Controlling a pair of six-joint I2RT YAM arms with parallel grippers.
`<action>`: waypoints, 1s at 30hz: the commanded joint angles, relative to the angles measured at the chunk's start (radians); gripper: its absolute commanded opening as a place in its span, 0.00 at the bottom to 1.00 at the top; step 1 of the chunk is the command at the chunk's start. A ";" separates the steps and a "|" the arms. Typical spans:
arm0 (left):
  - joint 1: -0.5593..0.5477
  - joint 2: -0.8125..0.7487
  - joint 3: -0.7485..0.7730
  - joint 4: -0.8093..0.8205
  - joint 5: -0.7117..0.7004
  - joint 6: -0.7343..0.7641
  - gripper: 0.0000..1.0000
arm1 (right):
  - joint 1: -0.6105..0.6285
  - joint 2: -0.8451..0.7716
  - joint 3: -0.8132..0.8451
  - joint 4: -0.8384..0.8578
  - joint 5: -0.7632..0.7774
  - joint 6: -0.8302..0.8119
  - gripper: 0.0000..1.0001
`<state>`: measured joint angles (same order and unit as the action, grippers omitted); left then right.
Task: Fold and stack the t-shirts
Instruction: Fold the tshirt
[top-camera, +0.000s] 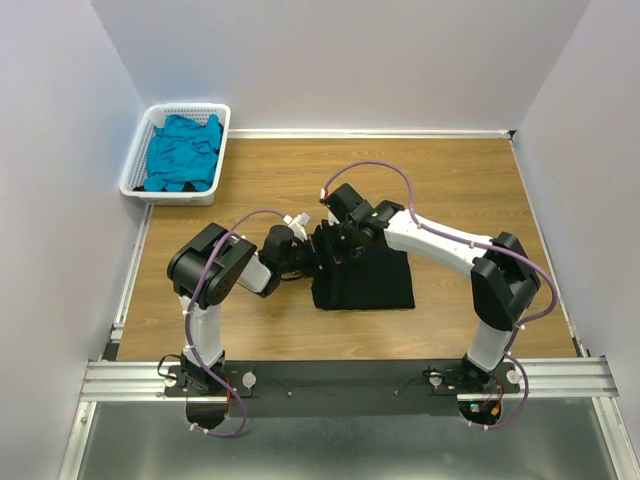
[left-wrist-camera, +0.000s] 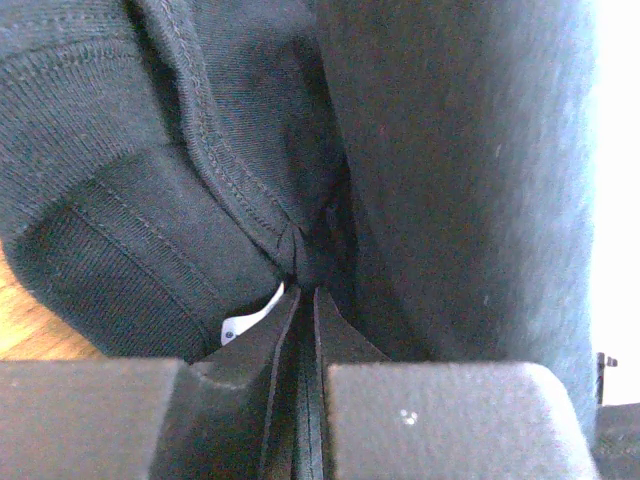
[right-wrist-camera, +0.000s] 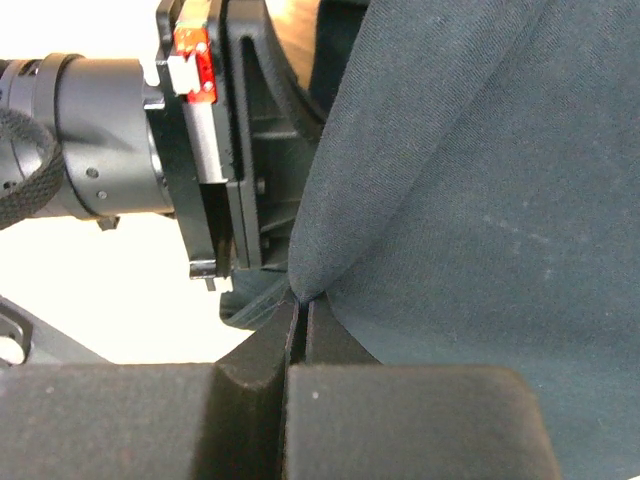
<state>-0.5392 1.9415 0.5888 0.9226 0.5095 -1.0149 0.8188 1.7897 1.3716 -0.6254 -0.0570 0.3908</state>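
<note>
Place: we take this for a robotics lab cell.
Walls: plain white panels (top-camera: 350, 60) box us in beyond the jaws of the left gripper (top-camera: 318, 256) and right gripper (top-camera: 336, 244), and on both sides of them.
Mount: an aluminium rail (top-camera: 350, 375) nearward of the jaws carries both arm bases (top-camera: 205, 378).
Bench: a wooden table (top-camera: 450, 170) lies under the jaws.
Wiring: exposed purple cables (top-camera: 375, 165) loop back from the jaws.

Folded t-shirt (top-camera: 370, 282) on table (top-camera: 460, 190), left tool (top-camera: 318, 258), right tool (top-camera: 338, 246) at its far edge; second t-shirt (top-camera: 183, 152) in far-left basket (top-camera: 134, 172).
</note>
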 joint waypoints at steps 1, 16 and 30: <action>-0.010 0.007 -0.007 -0.039 -0.035 0.022 0.17 | 0.017 0.017 0.029 -0.028 -0.063 -0.001 0.00; -0.011 -0.003 -0.010 -0.045 -0.042 0.027 0.17 | 0.017 0.074 0.099 -0.079 -0.021 0.034 0.01; -0.011 -0.026 -0.020 -0.045 -0.057 0.024 0.19 | 0.017 0.119 0.152 -0.073 0.039 0.114 0.01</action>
<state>-0.5407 1.9388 0.5888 0.9180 0.5030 -1.0145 0.8238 1.9038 1.4887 -0.7017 -0.0635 0.4721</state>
